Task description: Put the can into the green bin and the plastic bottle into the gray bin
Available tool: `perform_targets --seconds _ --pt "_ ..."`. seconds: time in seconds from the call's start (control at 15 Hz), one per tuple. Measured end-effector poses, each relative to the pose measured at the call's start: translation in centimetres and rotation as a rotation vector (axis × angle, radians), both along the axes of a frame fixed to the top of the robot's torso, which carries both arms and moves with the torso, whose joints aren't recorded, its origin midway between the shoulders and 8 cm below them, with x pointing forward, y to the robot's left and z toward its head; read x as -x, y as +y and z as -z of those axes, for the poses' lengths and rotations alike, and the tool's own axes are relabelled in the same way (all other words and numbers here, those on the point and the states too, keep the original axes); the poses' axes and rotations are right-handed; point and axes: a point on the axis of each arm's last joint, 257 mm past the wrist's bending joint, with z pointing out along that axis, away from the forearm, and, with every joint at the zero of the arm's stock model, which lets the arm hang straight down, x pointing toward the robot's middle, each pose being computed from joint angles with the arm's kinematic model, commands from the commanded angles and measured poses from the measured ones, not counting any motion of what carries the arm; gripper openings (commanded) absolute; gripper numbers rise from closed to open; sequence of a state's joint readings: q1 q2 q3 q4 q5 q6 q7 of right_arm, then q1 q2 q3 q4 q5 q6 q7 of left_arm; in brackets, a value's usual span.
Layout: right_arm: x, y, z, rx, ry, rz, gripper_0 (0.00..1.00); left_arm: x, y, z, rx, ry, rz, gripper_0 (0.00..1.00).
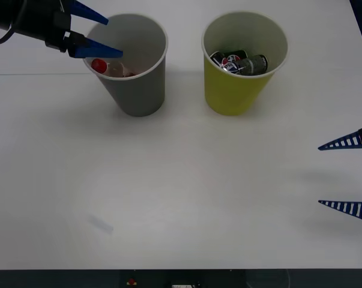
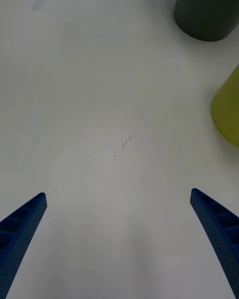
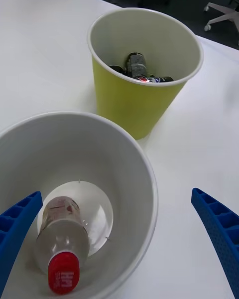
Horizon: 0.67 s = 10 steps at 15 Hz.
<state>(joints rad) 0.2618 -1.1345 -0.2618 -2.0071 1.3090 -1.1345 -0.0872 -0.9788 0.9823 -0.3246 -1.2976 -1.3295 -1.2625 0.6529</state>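
The plastic bottle [image 1: 105, 67] [image 3: 62, 239], clear with a red cap, lies inside the gray bin [image 1: 135, 90] [image 3: 149, 189] at the back left of the table. To its right stands the green bin [image 1: 235, 90] [image 3: 129, 99], and a dark can [image 1: 241, 63] [image 3: 137, 65] lies in it with other cans. My left gripper [image 1: 113, 37] [image 3: 117, 194] hovers open over the gray bin's left rim, holding nothing. My right gripper [image 1: 320, 175] [image 2: 118, 194] is open and holds nothing, well above the table's right side, well short of both bins.
The white table [image 1: 181, 204] stretches bare in front of the bins to its dark front edge. A faint smudge [image 1: 101, 224] marks the surface at the front left. In the right wrist view the gray bin [image 2: 206, 10] and the green bin [image 2: 226, 109] stand ahead.
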Motion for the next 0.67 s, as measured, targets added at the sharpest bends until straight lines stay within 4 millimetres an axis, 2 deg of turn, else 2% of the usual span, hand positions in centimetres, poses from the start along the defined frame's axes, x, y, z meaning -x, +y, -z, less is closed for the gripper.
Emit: perform_targets --seconds 0.33,0.67 --pt "0.0 0.0 0.0 0.000 0.000 0.000 1.00 4.3 2.8 3.0 0.009 -0.090 0.118 1.00" --pt "0.0 0.0 0.0 0.000 0.000 0.000 1.00 9.0 5.2 7.1 0.001 -0.148 0.231 1.00"
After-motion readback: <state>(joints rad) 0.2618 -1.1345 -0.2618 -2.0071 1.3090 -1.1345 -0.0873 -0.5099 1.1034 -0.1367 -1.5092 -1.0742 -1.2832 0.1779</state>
